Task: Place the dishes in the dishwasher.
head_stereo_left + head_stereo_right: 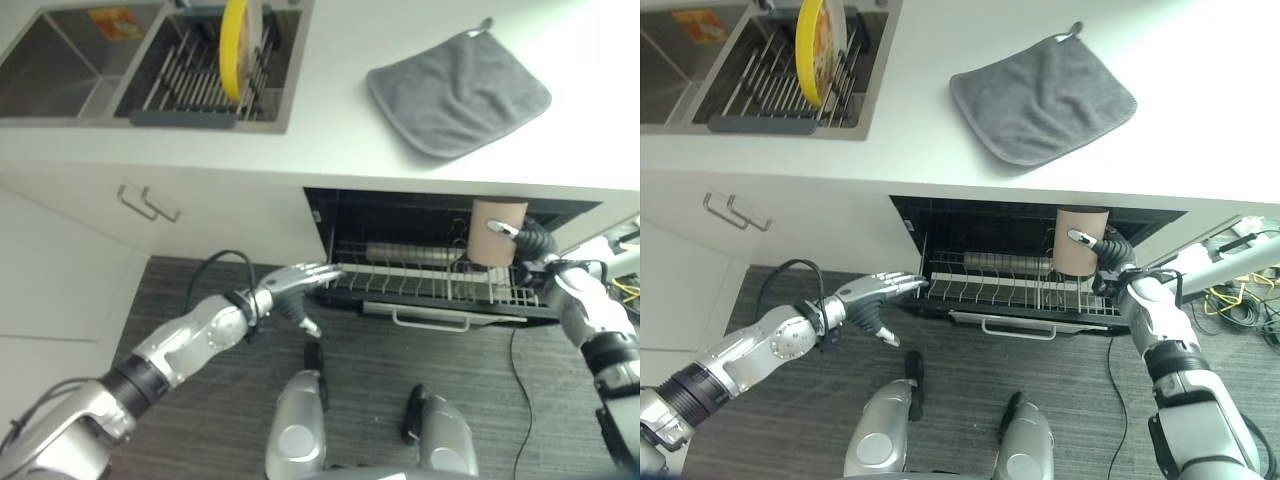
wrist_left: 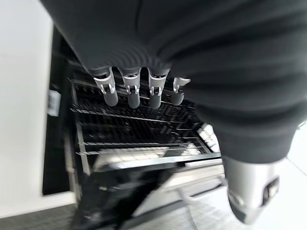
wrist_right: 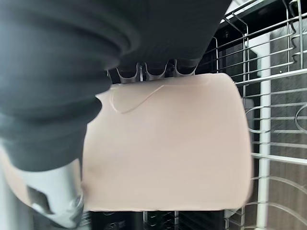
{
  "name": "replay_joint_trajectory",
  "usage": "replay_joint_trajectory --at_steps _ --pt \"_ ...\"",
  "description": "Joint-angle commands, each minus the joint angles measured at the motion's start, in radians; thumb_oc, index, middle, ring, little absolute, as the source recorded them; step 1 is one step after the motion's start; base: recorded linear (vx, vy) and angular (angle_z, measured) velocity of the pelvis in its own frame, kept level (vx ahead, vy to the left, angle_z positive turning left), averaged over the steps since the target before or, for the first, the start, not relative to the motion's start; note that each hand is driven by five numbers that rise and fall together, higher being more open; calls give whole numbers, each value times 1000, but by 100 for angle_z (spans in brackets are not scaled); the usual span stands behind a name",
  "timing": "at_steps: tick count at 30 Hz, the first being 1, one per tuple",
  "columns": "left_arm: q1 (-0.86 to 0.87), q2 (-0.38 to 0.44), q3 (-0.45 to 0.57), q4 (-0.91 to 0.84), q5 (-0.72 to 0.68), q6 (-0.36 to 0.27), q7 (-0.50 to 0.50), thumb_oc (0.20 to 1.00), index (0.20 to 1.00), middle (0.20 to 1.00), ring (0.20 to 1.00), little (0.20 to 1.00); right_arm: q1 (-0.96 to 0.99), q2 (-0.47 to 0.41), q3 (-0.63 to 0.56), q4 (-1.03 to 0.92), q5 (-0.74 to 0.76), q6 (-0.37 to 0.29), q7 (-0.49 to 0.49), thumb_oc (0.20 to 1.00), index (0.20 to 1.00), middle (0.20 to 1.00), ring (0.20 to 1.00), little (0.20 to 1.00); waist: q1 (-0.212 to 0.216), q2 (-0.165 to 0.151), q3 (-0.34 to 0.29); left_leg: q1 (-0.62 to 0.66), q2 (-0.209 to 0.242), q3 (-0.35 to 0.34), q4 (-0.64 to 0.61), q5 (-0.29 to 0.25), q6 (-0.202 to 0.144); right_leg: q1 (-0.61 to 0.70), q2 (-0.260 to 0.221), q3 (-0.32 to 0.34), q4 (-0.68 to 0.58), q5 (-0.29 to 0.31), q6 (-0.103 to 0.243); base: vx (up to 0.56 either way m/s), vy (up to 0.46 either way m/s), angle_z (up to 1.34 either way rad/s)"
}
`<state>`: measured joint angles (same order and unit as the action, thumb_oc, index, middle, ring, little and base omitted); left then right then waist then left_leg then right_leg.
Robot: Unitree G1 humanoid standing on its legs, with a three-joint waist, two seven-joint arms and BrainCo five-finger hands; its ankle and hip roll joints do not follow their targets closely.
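Note:
My right hand [image 1: 535,242] is shut on a beige cup [image 1: 497,231], held open end up just above the right end of the pulled-out dishwasher rack [image 1: 400,280]. In the right wrist view the cup [image 3: 168,143] sits between the fingers and the thumb, with rack wires [image 3: 276,120] beside it. My left hand [image 1: 292,285] is open, its straight fingertips at the rack's left front corner. The left wrist view looks along those fingers [image 2: 132,93] into the rack [image 2: 139,139]. A yellow plate [image 1: 235,45] stands on edge in the sink's drying rack [image 1: 200,80].
A grey cloth [image 1: 458,88] lies on the white counter [image 1: 330,130] above the dishwasher. The rack's front handle [image 1: 430,320] juts out over the dark floor. A steel sink basin [image 1: 60,70] is at the far left, and cabinet handles [image 1: 147,204] are below it.

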<state>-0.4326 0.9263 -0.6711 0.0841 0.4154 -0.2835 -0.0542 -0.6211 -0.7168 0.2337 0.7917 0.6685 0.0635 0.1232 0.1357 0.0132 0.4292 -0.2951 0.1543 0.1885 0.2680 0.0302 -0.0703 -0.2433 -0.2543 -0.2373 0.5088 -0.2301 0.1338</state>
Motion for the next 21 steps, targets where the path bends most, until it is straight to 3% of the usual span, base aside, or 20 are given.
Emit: replay_joint_trajectory --at_steps 1,7,16,21 --pt "-107 33 -34 -40 -5 -69 47 1000 1000 1000 1000 1000 -209 -63 23 75 -8 -11 -20 200 200 200 200 200 44 10 9 10 -20 -55 93 -127 17 -30 -26 -35 -4 66 28 -107 11 8" --pt "-259 33 -112 -56 -49 -38 63 1000 1000 1000 1000 1000 -408 -49 118 292 -49 35 0 200 200 200 200 200 61 42 55 -57 -30 -65 100 -111 17 -102 -26 -34 26 68 14 -113 21 7" --pt "-343 40 -146 -98 -58 17 21 1000 1000 1000 1000 1000 -500 -44 145 404 -33 63 -18 200 200 200 200 200 65 77 91 -120 -43 -71 114 -97 19 -177 -18 -26 64 72 0 -34 17 1" --pt "-358 35 -170 -89 -49 55 9 1000 1000 1000 1000 1000 -514 -21 136 424 -41 32 -42 200 200 200 200 200 58 90 91 -141 -47 -62 115 -94 21 -204 -12 -25 72 72 -5 -15 25 -1"
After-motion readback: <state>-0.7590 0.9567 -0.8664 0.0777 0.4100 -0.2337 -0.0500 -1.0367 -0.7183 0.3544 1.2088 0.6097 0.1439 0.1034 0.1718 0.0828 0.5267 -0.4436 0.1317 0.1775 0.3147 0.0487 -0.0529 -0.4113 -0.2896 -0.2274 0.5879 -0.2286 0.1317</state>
